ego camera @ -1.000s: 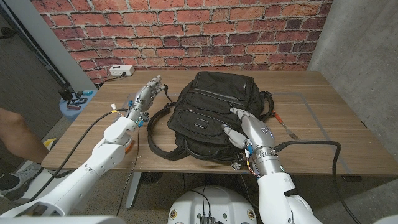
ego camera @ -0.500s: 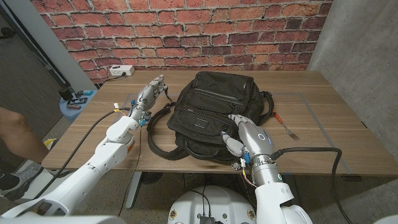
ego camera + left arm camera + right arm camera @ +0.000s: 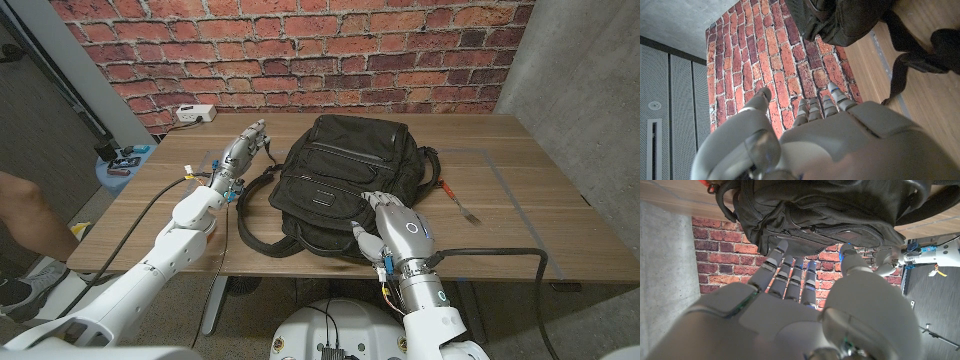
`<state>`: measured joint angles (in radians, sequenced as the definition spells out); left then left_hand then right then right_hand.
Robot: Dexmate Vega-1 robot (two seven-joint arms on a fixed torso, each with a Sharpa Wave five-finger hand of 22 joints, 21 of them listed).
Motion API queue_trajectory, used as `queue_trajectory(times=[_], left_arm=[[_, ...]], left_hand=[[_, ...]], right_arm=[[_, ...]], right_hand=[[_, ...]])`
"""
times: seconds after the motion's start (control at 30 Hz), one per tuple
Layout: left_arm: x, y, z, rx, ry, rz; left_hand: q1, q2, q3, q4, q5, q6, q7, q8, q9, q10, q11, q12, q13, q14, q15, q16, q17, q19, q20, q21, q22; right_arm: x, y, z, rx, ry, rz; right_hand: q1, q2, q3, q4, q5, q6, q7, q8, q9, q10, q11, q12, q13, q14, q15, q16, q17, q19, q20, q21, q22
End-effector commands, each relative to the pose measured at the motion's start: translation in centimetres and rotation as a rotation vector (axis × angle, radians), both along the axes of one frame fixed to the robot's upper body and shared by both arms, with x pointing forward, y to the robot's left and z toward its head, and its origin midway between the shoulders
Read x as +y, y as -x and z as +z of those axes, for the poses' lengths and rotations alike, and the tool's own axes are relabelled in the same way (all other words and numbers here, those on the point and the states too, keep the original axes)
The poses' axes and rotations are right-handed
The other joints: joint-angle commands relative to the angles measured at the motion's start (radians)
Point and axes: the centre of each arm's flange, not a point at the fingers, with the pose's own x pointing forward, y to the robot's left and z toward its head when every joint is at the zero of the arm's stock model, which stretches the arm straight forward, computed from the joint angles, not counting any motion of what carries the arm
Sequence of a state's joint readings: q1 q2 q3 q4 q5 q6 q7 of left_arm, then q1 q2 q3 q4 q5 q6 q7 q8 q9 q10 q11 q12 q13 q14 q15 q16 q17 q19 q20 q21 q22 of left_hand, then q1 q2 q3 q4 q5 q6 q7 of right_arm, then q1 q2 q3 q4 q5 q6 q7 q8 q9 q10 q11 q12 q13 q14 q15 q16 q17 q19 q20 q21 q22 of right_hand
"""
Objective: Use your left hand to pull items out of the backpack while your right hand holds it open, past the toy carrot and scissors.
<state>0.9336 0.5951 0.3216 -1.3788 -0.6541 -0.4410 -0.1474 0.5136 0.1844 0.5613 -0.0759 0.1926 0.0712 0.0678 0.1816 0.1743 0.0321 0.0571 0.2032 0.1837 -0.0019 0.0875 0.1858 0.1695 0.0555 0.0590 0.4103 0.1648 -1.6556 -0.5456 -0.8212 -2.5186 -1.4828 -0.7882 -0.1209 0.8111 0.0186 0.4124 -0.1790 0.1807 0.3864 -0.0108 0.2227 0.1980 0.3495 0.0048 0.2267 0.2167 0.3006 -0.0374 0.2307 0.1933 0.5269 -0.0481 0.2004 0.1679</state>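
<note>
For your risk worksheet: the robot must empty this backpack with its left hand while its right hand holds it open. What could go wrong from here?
1. The right hand is at the black backpack's near edge, gripping nothing; the bag looks closed, so the left hand may find no opening.
2. Loose straps lie between the left hand and the bag; fingers could snag.
3. Dragging the bag may push the scissors.

Backpack [image 3: 345,185] contents hidden; scissors [image 3: 457,203] too small to make out; person [image 3: 25,215] cut by edge.

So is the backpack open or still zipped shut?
Shut, it seems: the backpack lies flat, with no gaping opening in the head view. Neither hand grips it.
</note>
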Motion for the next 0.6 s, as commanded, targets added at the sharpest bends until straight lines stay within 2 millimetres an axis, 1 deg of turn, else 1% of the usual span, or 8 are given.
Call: queue_trajectory(times=[0.03,0.13,0.17,0.3,0.33,0.47,0.53,0.6], left_arm=[[0.1,-0.1,0.0,-0.005,0.003,0.0],[0.1,0.0,0.0,-0.007,0.004,0.003],[0.1,0.1,0.0,-0.007,0.005,0.002],[0.1,0.1,-0.1,-0.009,0.003,0.004],[0.1,0.1,-0.1,-0.009,0.003,0.004],[0.1,0.2,0.0,-0.012,0.002,0.002],[0.1,0.2,0.0,-0.011,0.001,-0.001],[0.0,0.2,0.0,-0.009,0.008,-0.007]], left_hand=[[0.006,0.002,0.001,-0.007,0.004,0.004,0.005,0.0,0.002,0.001,-0.001,-0.002,0.002,-0.001,0.009,0.0,0.004,0.004,0.001,-0.004,0.005],[0.006,0.002,0.001,-0.007,0.004,0.004,0.004,0.0,0.002,0.001,0.0,-0.002,0.002,-0.001,0.009,0.0,0.004,0.005,0.001,-0.005,0.005],[0.006,0.002,0.001,-0.007,0.004,0.005,0.004,0.001,0.002,0.001,0.0,-0.002,0.002,0.0,0.009,0.0,0.004,0.005,0.001,-0.005,0.005],[0.006,0.002,0.001,-0.008,0.004,0.005,0.003,0.001,0.002,0.003,0.002,-0.001,0.002,0.0,0.009,0.0,0.004,0.006,0.0,-0.007,0.005],[0.006,0.002,0.001,-0.008,0.004,0.005,0.003,0.0,0.002,0.002,0.003,-0.002,0.002,0.0,0.009,0.0,0.004,0.006,0.001,-0.007,0.005],[0.007,0.002,0.001,-0.008,0.004,0.005,0.004,0.001,0.002,0.002,0.001,-0.002,0.002,-0.001,0.008,0.0,0.004,0.007,0.0,-0.008,0.005],[0.007,0.002,0.001,-0.008,0.004,0.005,0.003,0.001,0.002,0.003,0.001,-0.002,0.002,0.0,0.009,0.0,0.004,0.007,0.0,-0.009,0.005],[0.007,0.002,0.001,-0.008,0.004,0.005,0.003,0.001,0.002,0.003,0.001,-0.002,0.002,0.0,0.009,0.0,0.004,0.007,0.001,-0.01,0.005]], right_arm=[[0.8,0.1,-1.2,-0.041,0.036,-0.008],[1.2,0.1,-1.6,-0.058,0.053,-0.005],[1.3,0.1,-1.6,-0.059,0.054,-0.003],[1.6,0.0,-2.1,-0.077,0.071,-0.009],[1.6,0.0,-2.1,-0.078,0.071,-0.01],[1.9,0.0,-2.6,-0.108,0.091,-0.019],[2.0,-0.1,-2.9,-0.126,0.097,-0.028],[2.1,-0.2,-3.2,-0.147,0.1,-0.033]], right_hand=[[0.02,-0.006,-0.004,0.0,-0.003,0.019,-0.007,0.01,0.003,0.021,-0.004,0.011,0.005,0.022,-0.051,0.01,0.005,0.014,0.001,0.009,0.002],[0.029,-0.01,-0.005,0.0,-0.003,0.026,-0.007,0.012,0.003,0.029,-0.004,0.013,0.006,0.028,-0.054,0.011,0.005,0.023,-0.003,0.01,0.002],[0.032,-0.011,-0.006,0.0,-0.003,0.028,-0.008,0.012,0.004,0.031,-0.01,0.014,0.006,0.031,-0.055,0.012,0.005,0.026,-0.004,0.011,0.002],[0.039,-0.014,-0.007,0.001,-0.002,0.036,-0.011,0.014,0.004,0.038,-0.012,0.015,0.007,0.038,-0.057,0.014,0.006,0.034,-0.006,0.012,0.003],[0.043,-0.015,-0.007,0.001,-0.002,0.04,-0.013,0.015,0.004,0.043,-0.016,0.016,0.007,0.04,-0.061,0.014,0.006,0.035,-0.007,0.012,0.003],[0.051,-0.017,-0.008,0.001,-0.002,0.048,-0.014,0.017,0.004,0.05,-0.016,0.018,0.008,0.05,-0.064,0.017,0.007,0.044,-0.009,0.014,0.003],[0.06,-0.02,-0.009,0.001,-0.001,0.057,-0.018,0.02,0.005,0.061,-0.024,0.021,0.009,0.055,-0.067,0.019,0.007,0.05,-0.011,0.014,0.003],[0.072,-0.033,-0.013,-0.002,0.002,0.066,-0.02,0.022,0.005,0.068,-0.025,0.023,0.011,0.068,-0.072,0.021,0.006,0.06,-0.011,0.015,0.003]])
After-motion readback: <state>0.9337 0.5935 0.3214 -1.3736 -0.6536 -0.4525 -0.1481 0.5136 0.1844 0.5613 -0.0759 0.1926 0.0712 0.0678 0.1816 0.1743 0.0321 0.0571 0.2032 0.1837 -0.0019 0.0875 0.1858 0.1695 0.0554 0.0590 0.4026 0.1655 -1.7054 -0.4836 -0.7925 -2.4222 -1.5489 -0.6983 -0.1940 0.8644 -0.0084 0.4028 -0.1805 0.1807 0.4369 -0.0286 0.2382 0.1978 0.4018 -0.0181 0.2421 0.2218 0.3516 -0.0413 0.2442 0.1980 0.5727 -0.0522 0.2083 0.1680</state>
